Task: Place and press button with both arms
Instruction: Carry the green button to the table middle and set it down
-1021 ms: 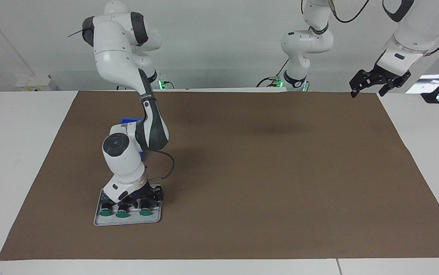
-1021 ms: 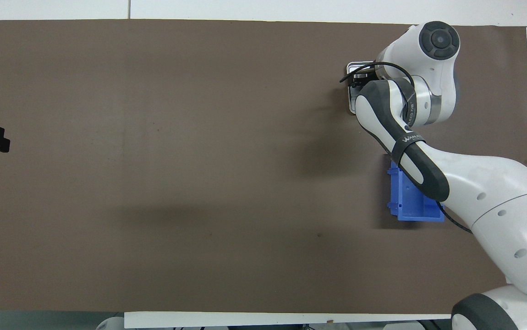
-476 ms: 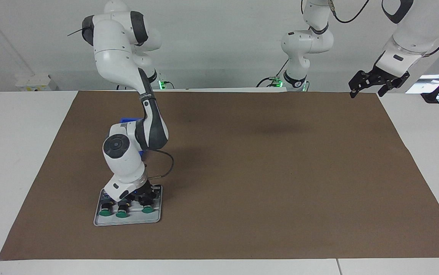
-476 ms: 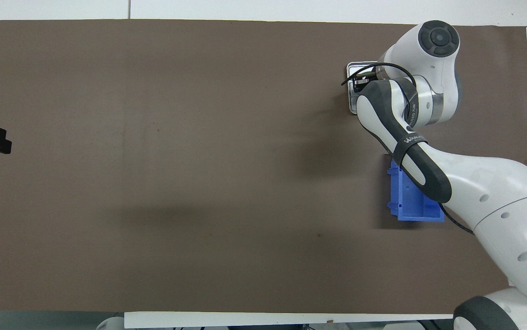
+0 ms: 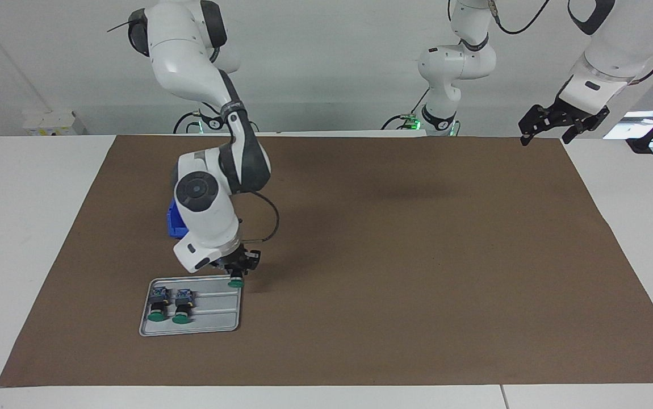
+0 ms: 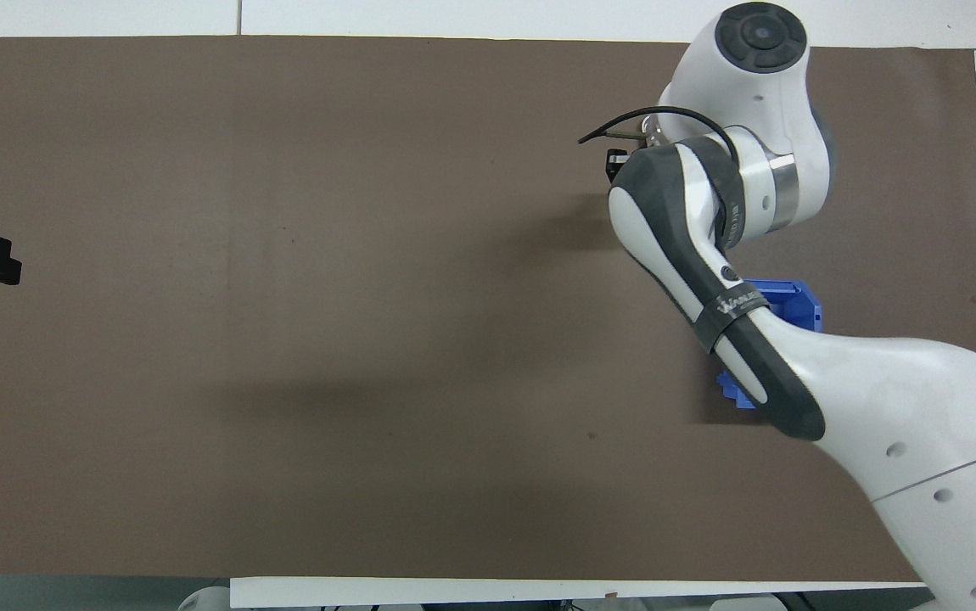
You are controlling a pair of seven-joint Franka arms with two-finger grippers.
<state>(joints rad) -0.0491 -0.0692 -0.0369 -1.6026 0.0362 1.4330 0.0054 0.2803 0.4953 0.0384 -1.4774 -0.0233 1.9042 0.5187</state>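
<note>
Right gripper (image 5: 237,271) clamped on 1 button (image 5: 236,282), raised over tray (image 5: 224,328) edge; 2 buttons (image 5: 158,317) below. Left gripper (image 5: 553,124) apart, waiting.

White tabletop (image 5: 25,227) covered by a brown mat (image 5: 417,255); a grey metal tray (image 5: 213,318) lies on the mat, a blue plastic bin (image 5: 176,224) nearer to the robots than the tray.

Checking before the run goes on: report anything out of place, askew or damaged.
Nothing stands out. Two buttons stand in the tray; the right gripper holds the third button above the tray's edge. The left gripper waits, open, raised at its own end.
</note>
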